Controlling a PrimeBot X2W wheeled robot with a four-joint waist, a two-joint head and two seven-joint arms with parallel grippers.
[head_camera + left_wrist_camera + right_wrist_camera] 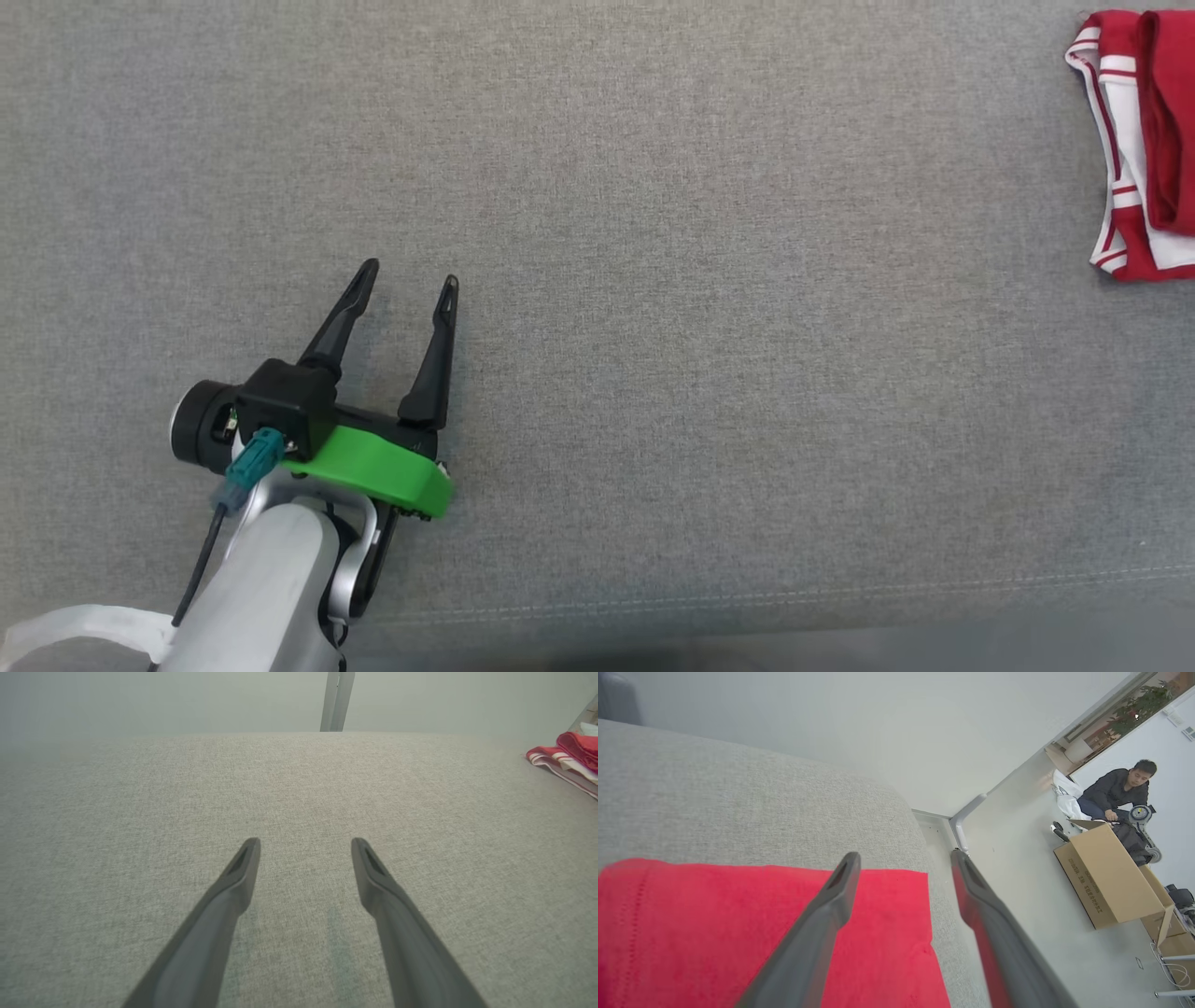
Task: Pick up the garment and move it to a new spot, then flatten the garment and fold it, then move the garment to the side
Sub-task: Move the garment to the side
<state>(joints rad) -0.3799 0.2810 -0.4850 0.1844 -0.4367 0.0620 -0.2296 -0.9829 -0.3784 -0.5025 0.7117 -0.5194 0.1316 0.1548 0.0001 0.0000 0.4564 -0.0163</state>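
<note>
The garment point(1144, 140) is red with white striped trim and lies folded at the far right of the grey fabric surface point(653, 280), cut off by the head view's edge. My left gripper point(412, 273) stands open at the lower left, far from the garment, with nothing between its fingers. The left wrist view shows the left gripper point(306, 842) over bare fabric, with the garment point(570, 756) at its far right. In the right wrist view my right gripper point(903, 858) is open just above the garment point(714, 933), close to the surface's edge. Nothing is held in its fingers.
A stitched seam point(840, 593) runs along the surface's front edge. Beyond the edge beside the garment, the floor holds a cardboard box point(1106, 877), with a seated person point(1115, 791) behind it. A pale metal post point(337, 700) stands past the far edge.
</note>
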